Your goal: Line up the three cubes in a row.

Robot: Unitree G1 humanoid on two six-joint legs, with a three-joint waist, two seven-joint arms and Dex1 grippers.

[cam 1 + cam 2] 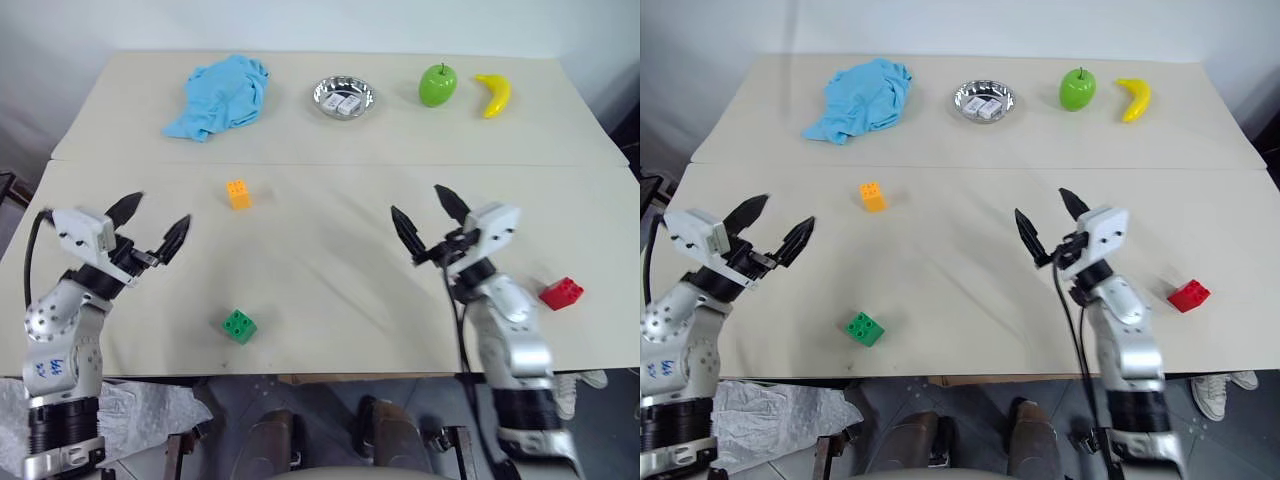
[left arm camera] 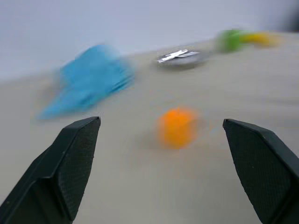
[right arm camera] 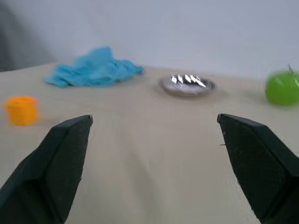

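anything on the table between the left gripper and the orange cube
Nothing visible. The open left gripper hovers with bare table between it and the orange cube.

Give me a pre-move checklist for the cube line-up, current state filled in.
1. Left hand open and empty: ok.
2. Right hand open and empty: ok.
3. Orange cube, green cube and red cube all in sight on the table: ok.
4. Cubes in a row: not ok, they lie scattered and far apart.
5. Cloth, dish, apple and banana away from the cubes: ok.
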